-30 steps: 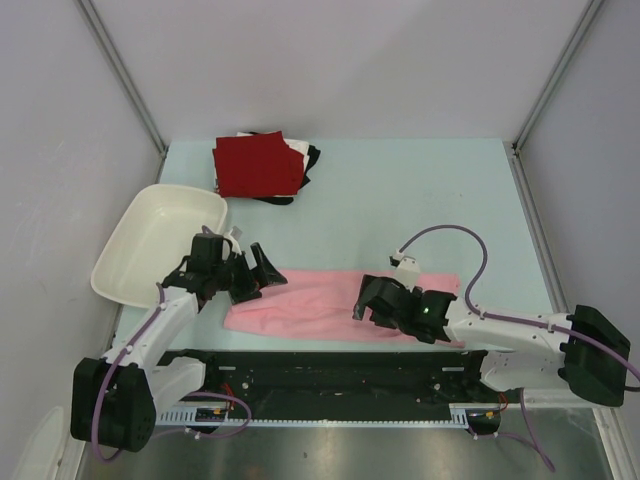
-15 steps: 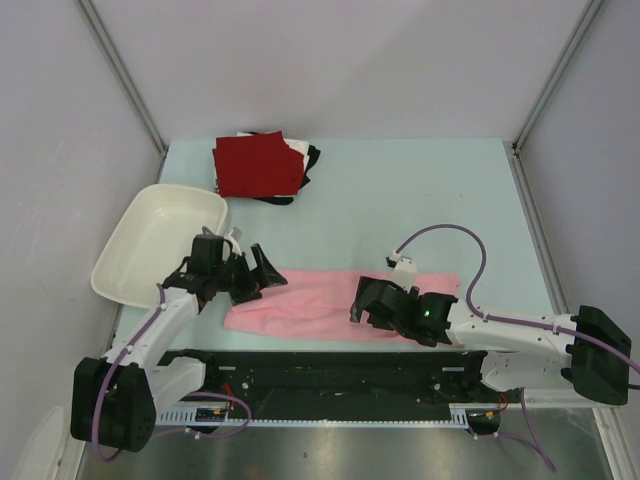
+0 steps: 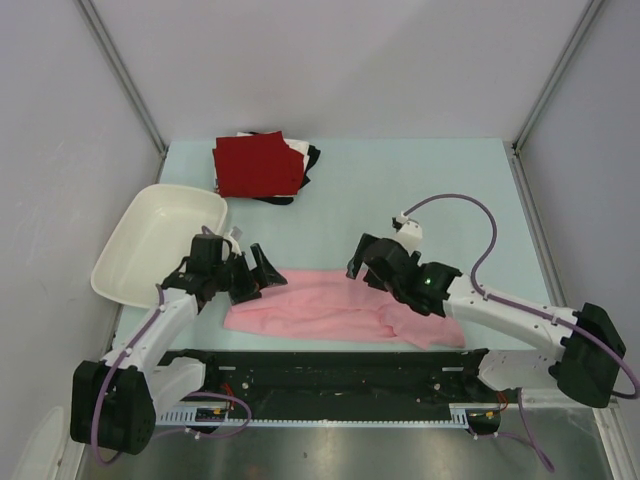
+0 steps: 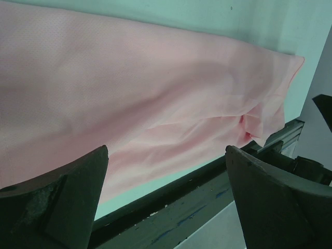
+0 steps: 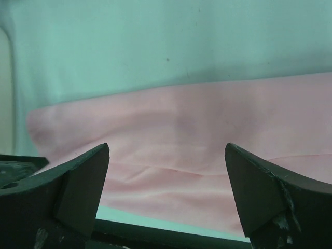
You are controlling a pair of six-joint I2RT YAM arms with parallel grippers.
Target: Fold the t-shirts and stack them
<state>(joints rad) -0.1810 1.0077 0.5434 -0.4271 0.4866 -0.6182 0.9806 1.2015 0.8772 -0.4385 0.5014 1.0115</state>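
Inspected: the left arm (image 3: 160, 322) and the right arm (image 3: 510, 316) have white tubular links, black joint housings and black base blocks. A purple cable (image 3: 478, 205) runs along each. A green indicator (image 3: 428, 281) is lit at the right wrist. The left gripper (image 3: 258, 280) and the right gripper (image 3: 362, 270) are black, with wedge-shaped fingers (image 4: 57, 197) scuffed pale at the edges.

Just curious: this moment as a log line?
pink t-shirt: flat strip | left gripper: open | right gripper: open | folded stack: apart
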